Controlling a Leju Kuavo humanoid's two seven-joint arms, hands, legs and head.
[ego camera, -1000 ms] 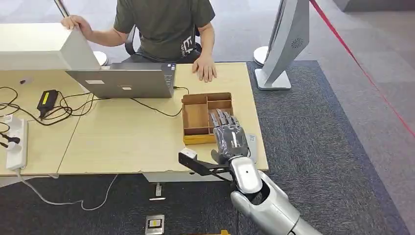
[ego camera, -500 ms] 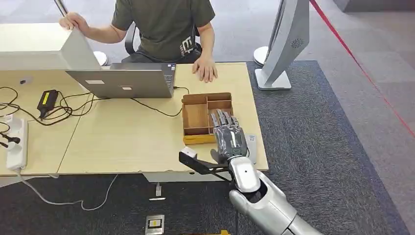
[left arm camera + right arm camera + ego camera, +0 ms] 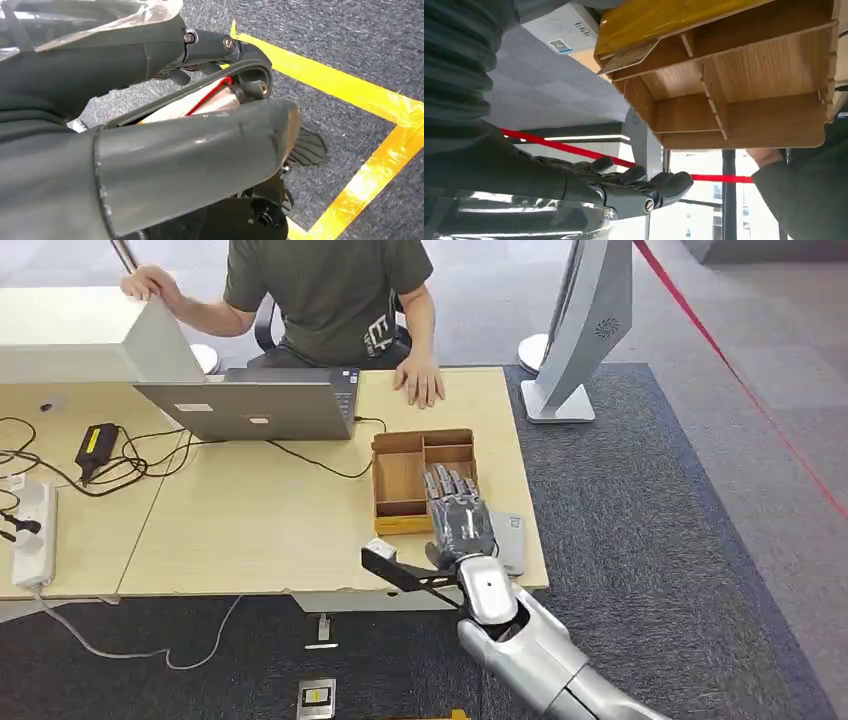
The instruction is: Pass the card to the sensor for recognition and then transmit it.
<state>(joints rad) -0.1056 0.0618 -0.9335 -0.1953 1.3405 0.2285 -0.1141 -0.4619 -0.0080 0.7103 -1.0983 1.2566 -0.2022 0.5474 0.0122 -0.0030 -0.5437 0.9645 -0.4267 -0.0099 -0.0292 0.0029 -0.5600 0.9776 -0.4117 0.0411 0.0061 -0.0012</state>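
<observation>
My right hand (image 3: 460,515) hovers over the near right part of a wooden divided tray (image 3: 400,480), its fingers stretched out flat with nothing in them. In the right wrist view the fingers (image 3: 624,187) lie apart from the tray (image 3: 734,115). A thin brownish card (image 3: 628,58) leans out of the tray's yellow front slot. A grey sensor pad (image 3: 508,538) with a QR label (image 3: 561,27) lies on the table beside the tray, just right of my hand. My left hand (image 3: 190,145) hangs over the carpet, holding nothing.
A person (image 3: 330,300) sits at the far side with one hand (image 3: 420,380) on the table. An open laptop (image 3: 250,410), cables, a power adapter (image 3: 97,445) and a power strip (image 3: 30,530) lie to the left. A grey stand (image 3: 585,330) rises at the right.
My right hand has slid a little to the left and farther over the tray, uncovering more of the sensor pad. The person has leaned slightly to the left.
</observation>
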